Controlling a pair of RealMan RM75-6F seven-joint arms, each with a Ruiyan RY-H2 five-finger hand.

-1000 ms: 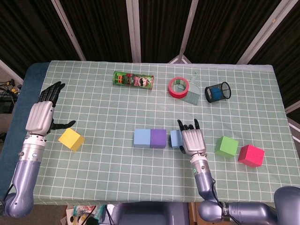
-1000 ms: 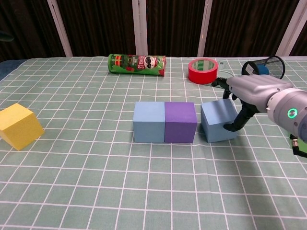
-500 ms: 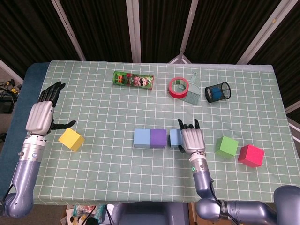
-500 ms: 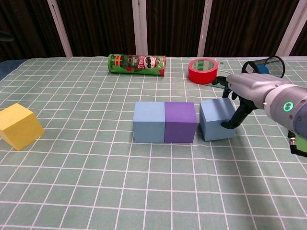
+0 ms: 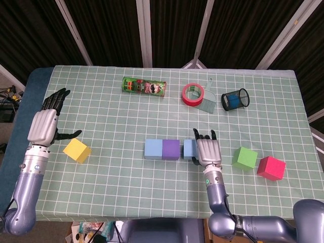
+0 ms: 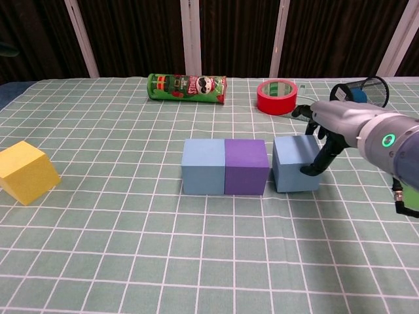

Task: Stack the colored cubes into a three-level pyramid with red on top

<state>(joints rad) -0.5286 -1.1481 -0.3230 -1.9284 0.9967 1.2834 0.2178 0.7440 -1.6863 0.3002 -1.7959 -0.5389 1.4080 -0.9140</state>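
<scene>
Right hand presses a dark fingertip against the near face of the third blue cube, its fingers spread and gripping it; from the head view the hand covers most of that cube. Whether the cube touches the purple cube is hard to tell; only a thin seam shows. A light blue cube sits flush on the purple cube's left. Right of the purple cube lie the green cube and red cube, outside the chest view. Left hand hovers open, far left of the purple cube, high above the desk beside the yellow cube.
</scene>
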